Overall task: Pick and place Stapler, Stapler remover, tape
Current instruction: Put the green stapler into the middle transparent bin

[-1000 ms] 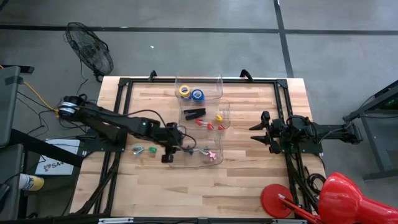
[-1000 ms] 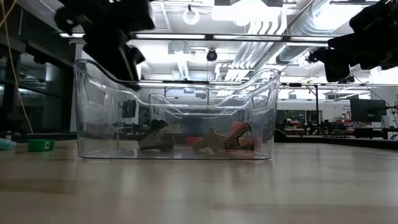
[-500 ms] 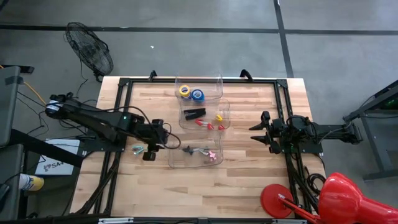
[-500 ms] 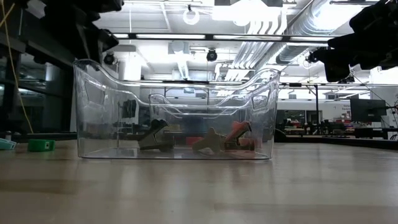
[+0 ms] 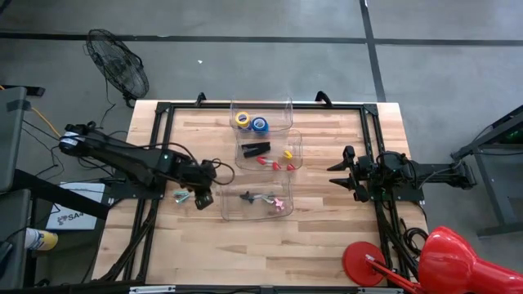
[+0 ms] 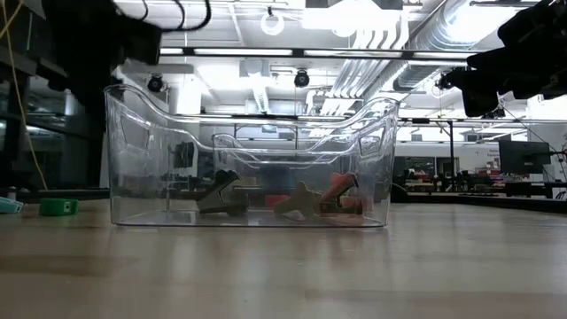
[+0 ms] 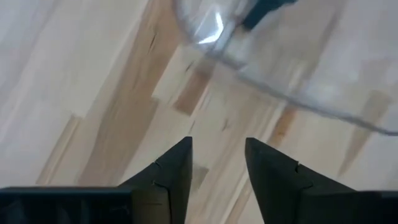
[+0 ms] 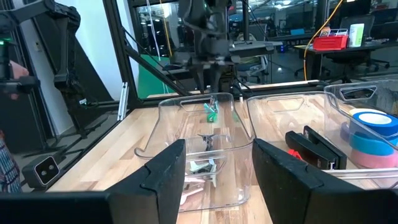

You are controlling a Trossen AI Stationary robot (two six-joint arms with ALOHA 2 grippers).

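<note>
Sorting desk supplies into three clear bins

Hovering over the wooden surface [image 5: 319, 237], the left end effector [image 5: 202, 198] hangs just outside the near bin [image 5: 226, 214], its fingers [image 7: 174, 171] parted with nothing between them and only bare wood beneath. Just beside it, on the side away from the bins, a green staple remover [image 5: 181, 195] lies on the surface; a second small green item farther along that side is too small to tell.

Three clear bins stand in a row between the two arms. The near bin, closest to the left end effector, holds several staple removers: a dark one [image 5: 248, 196], a pale one and a pink one [image 5: 279, 204]. The middle bin [image 5: 299, 155] holds a black stapler [image 5: 255, 148], two red staple removers [image 5: 275, 164] and a small yellow piece [image 5: 288, 153]. The far bin [image 5: 288, 110] holds the tape [image 5: 252, 122]: a yellow roll and a blue roll side by side seen from above, while the right wrist view shows blue stacked on pink.

The right end effector [image 5: 333, 177] waits well apart on the other side of the bins, its fingers [image 8: 165, 168] spread and empty, pointing toward them.
</note>
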